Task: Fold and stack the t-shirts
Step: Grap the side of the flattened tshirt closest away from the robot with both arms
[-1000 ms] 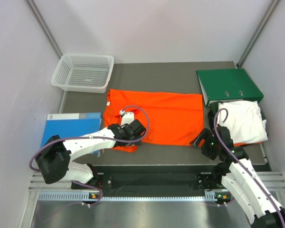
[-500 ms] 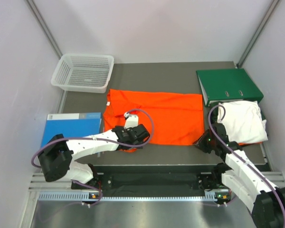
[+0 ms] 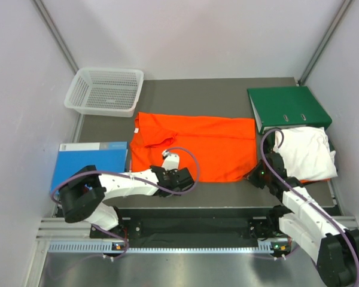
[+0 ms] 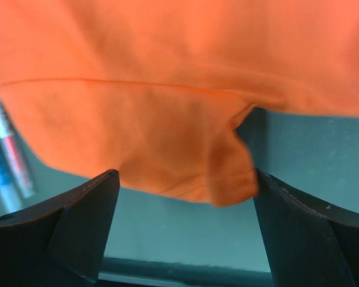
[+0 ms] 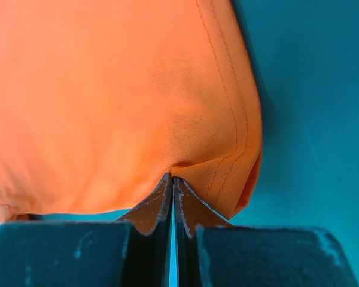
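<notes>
A bright orange t-shirt [image 3: 197,146] lies spread flat across the middle of the table. My left gripper [image 3: 180,179] hovers open at its near left corner. In the left wrist view a folded flap of the orange t-shirt [image 4: 167,119] hangs between the wide black fingers [image 4: 84,221]. My right gripper [image 3: 254,175] is shut at the near right corner. Its fingertips [image 5: 167,197] pinch a pucker of the hemmed orange cloth [image 5: 137,89]. A folded white t-shirt [image 3: 305,152] rests on another orange one [image 3: 324,177] at the right.
A green binder [image 3: 287,107] lies at the back right, touching the white shirt's pile. A blue book [image 3: 90,161] sits at the left edge, beside my left arm. A white mesh basket [image 3: 105,91] stands at the back left.
My right gripper has shut on the shirt's near right corner. My left gripper has slid toward the near edge, down to the shirt's near left corner, still open.
</notes>
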